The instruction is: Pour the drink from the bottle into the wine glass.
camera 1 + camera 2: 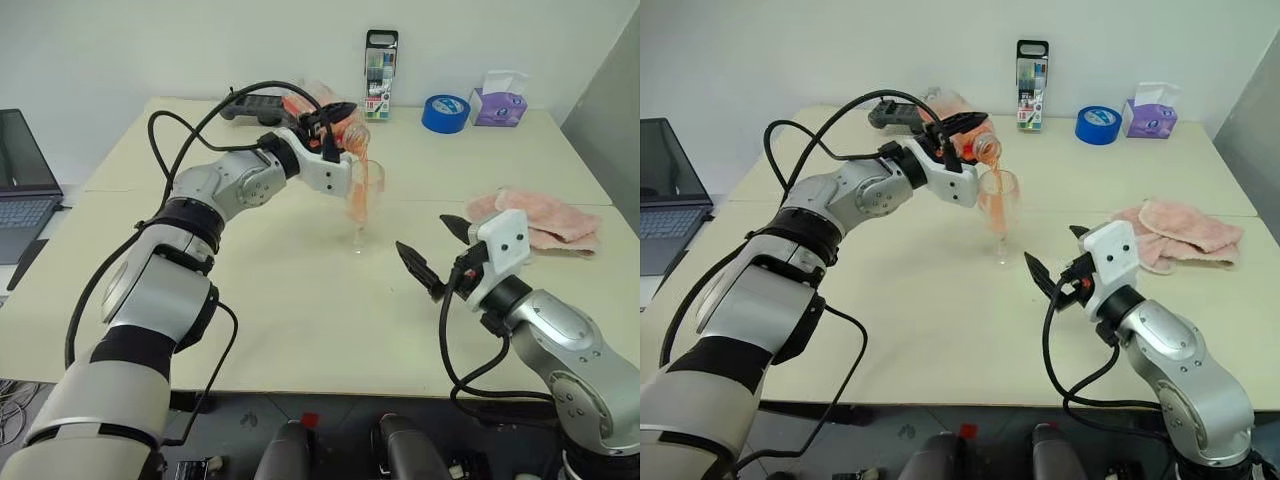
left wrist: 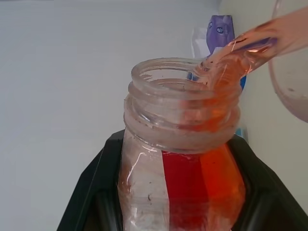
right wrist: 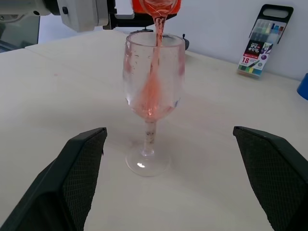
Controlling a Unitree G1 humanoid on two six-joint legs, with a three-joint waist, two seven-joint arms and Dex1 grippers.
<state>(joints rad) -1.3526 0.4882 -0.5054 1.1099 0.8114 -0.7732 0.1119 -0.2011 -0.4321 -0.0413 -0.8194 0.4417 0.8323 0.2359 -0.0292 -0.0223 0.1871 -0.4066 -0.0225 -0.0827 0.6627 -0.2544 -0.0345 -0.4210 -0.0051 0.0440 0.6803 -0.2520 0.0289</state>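
Between the black fingers of our left gripper [image 1: 962, 128] we hold the bottle [image 1: 965, 122], clamped around its body and tipped over so that its open neck points down toward the wine glass [image 1: 999, 205]. Seen along our left wrist, the bottle is clear plastic with a threaded neck and no cap on it; a red strip of label runs down its side, and orange-red liquid lies against the lower wall and spills over the lip. From that lip the drink [image 3: 155, 57] falls in a thin translucent stream into the bowl of the glass, splashing pale orange-red on the inner wall and gathering at the bottom of the bowl. The glass stands upright on its round foot near the middle of the table [image 1: 300, 330], just beneath the bottle's mouth, its clear bowl spotted with droplets.

Our right gripper [image 1: 435, 250] hangs above the table beside the glass with its two fingers spread wide and nothing between them; its wrist camera looks straight at the glass, which stands apart from both fingers.

Farther out we see a pink cloth [image 1: 545, 220] lying on the table's right side, a roll of blue tape [image 1: 445, 112], a purple tissue box [image 1: 498, 104] and a pack of markers [image 1: 380, 75] along the far edge, and a laptop [image 1: 25, 185] to the left.
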